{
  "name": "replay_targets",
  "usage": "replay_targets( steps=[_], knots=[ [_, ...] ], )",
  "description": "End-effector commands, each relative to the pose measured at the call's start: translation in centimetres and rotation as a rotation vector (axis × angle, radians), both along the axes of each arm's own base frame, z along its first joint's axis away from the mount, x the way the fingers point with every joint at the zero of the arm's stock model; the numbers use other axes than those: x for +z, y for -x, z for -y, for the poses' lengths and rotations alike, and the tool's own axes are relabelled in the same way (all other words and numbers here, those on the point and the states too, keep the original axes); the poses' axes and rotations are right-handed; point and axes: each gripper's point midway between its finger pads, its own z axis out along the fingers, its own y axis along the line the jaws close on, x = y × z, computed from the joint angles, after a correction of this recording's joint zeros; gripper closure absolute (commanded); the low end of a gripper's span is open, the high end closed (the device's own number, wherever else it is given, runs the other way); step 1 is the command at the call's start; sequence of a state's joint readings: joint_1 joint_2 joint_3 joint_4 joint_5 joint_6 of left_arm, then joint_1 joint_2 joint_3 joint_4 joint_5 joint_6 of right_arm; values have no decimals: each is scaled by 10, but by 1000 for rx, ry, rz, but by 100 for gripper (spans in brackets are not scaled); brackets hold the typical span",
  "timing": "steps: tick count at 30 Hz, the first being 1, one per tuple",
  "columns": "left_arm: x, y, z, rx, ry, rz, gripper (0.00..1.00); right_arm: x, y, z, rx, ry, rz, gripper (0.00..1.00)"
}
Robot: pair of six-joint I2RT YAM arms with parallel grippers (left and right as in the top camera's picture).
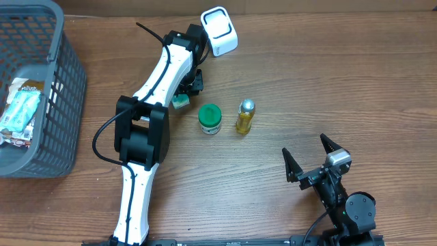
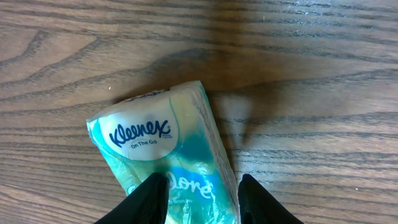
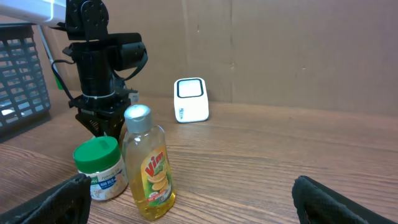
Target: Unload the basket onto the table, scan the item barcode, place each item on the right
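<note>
A: Where's the Kleenex pack (image 2: 165, 155)?
B: On the table (image 2: 311, 62), near the scanner (image 1: 219, 31) — one end between the 2 fingers of the left gripper (image 2: 199, 199).
A: Clamped or loose?
B: Cannot tell.

Lighting is bright and even. A soft shadow falls on the table (image 2: 323, 56) beside the tissue pack (image 2: 163, 148).

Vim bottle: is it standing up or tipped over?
Upright. The Vim bottle stands on its base, silver cap uppermost.
</note>
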State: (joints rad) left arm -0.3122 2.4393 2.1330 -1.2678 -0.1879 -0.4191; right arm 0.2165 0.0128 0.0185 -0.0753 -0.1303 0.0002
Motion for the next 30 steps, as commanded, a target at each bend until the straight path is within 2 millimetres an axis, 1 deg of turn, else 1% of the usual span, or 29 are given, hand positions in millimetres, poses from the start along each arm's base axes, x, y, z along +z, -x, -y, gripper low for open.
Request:
replay_targets(
  steps=[1, 30],
  knots=[
    [-7, 3, 0, 5, -8, -16, 61, -3, -1, 1, -5, -2, -3, 0],
    [-7, 0, 0, 6, -5, -4, 60, -3, -1, 1, -4, -2, -3, 0]
  ],
)
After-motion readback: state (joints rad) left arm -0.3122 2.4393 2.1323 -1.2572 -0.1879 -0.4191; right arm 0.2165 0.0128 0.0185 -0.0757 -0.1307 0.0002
